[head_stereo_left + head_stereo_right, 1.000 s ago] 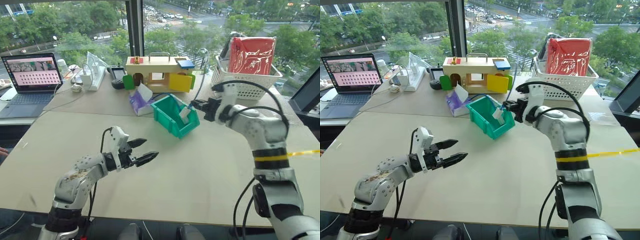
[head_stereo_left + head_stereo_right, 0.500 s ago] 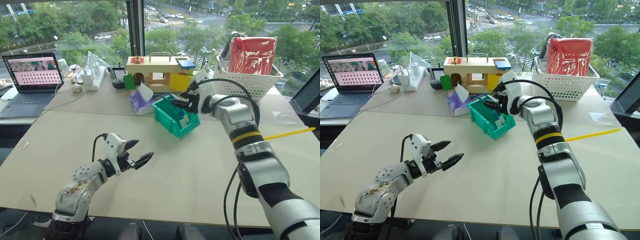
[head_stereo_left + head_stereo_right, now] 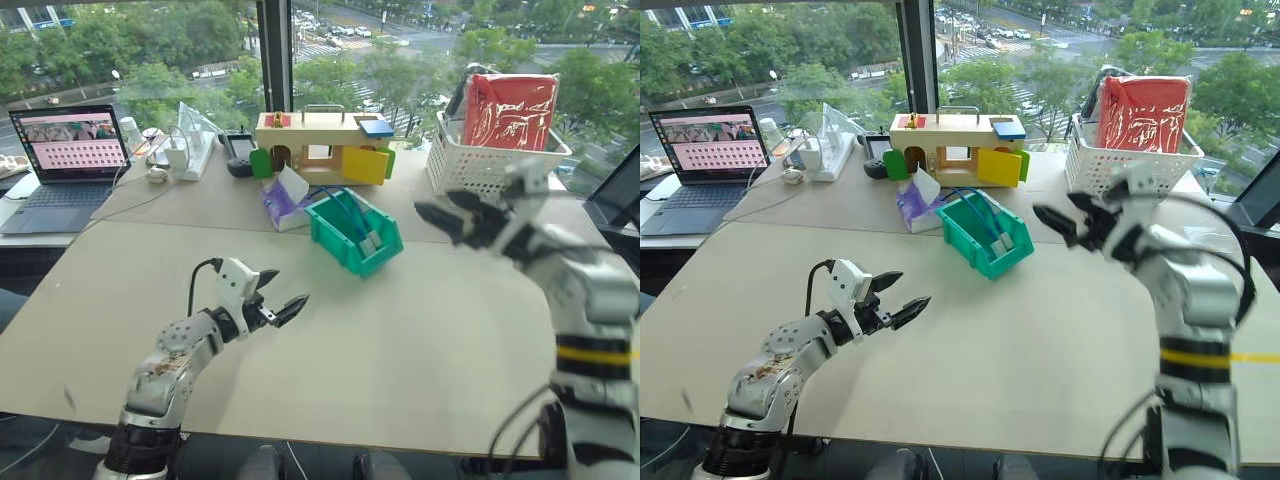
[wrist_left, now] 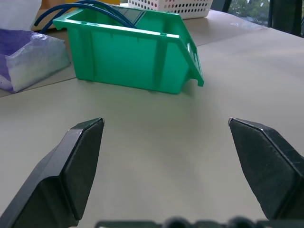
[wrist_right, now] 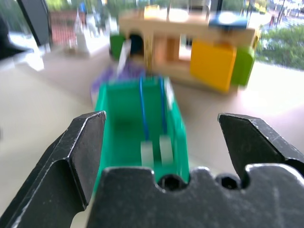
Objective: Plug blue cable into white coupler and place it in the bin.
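The left gripper (image 3: 277, 301) hovers low over the table (image 3: 400, 340) nearest the robot, its two black fingers (image 4: 78, 156) spread wide with nothing between them. Ahead of it and a little to its right, well apart across bare tabletop, sits the bin (image 3: 352, 232), its sloped cut-away front facing the robot's right.

The right gripper (image 3: 440, 215) hangs above the table just to the right of the bin, apart from it, its jaws released and wide, empty. In its wrist view the bin (image 5: 137, 128) lies straight ahead between the two black fingers (image 5: 78, 147).

Inside the bin the blue cable (image 5: 141, 107) runs along the floor as two thin strands, and its far part arches up over the bin's back rim (image 4: 102, 10). At the near ends of the strands, toward the right gripper, lie two small pale blocks side by side; one of them is the white coupler (image 5: 165, 148), though I cannot tell which, nor whether the plug is seated in it.

Just beyond the bin on the left gripper's side, touching or nearly touching its wall, lies a purple tissue pack (image 3: 282, 198) with a white sheet sticking up. Behind that stands a wooden box (image 3: 320, 145) with green, yellow and blue doors. Beyond the right gripper is a white lattice basket (image 3: 490, 165) holding a red packet (image 3: 505, 108). Far off past the left gripper, a laptop (image 3: 68, 150) stands open by the window.
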